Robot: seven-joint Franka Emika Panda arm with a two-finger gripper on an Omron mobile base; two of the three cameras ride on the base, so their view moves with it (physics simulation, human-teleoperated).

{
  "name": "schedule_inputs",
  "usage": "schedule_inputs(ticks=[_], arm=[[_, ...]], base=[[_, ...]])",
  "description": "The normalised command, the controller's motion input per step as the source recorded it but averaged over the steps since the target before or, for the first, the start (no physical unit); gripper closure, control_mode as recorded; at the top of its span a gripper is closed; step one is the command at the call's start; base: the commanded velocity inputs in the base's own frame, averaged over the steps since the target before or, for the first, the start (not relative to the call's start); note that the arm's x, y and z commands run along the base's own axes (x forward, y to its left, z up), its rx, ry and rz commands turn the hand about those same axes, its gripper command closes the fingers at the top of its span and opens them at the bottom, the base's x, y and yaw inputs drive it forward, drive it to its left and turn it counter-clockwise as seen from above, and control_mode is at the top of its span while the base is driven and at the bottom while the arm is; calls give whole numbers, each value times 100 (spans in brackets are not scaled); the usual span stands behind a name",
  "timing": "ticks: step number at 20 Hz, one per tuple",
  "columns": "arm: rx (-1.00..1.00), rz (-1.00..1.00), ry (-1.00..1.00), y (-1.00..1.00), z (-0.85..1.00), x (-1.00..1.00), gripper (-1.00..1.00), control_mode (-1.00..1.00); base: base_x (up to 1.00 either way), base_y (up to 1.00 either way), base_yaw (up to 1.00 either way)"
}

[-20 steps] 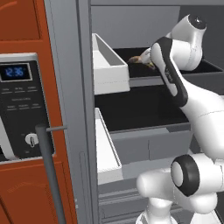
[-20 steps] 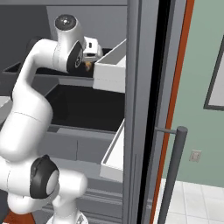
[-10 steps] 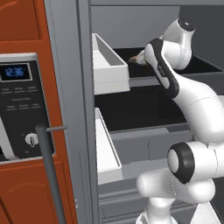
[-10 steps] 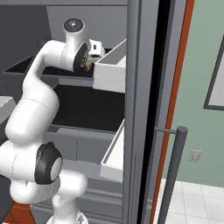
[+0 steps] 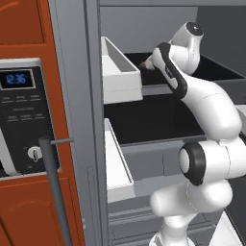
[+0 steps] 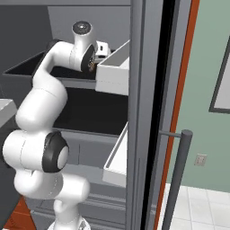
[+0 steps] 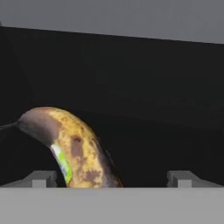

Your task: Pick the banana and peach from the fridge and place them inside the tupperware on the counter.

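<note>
Banana (image 7: 72,148) lies between the released pincer (image 7: 111,178), arm reaching into fridge (image 5: 91,96).

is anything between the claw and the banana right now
Nothing visible. In the hand view the banana lies on the black fridge shelf directly ahead of the open claw, between its two fingertips and nearer the left one, with bare shelf around it.

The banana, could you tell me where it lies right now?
The banana lies on the fridge's top black shelf; in the hand view it is left of centre, between the open pincer's fingertips.
</note>
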Motion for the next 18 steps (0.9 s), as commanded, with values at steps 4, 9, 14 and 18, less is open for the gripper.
schedule_inputs(ticks=[4, 9, 14, 18], arm=[[0, 0, 0, 0, -12, 15, -100, -100], [0, 0, 0, 0, -22, -6, 100, -100], [0, -3, -4, 0, -8, -30, 100, -100], [6, -9, -34, 0, 3, -86, 100, -100]], base=[[0, 0, 0], [0, 0, 0], [0, 0, 0], [0, 0, 0]])
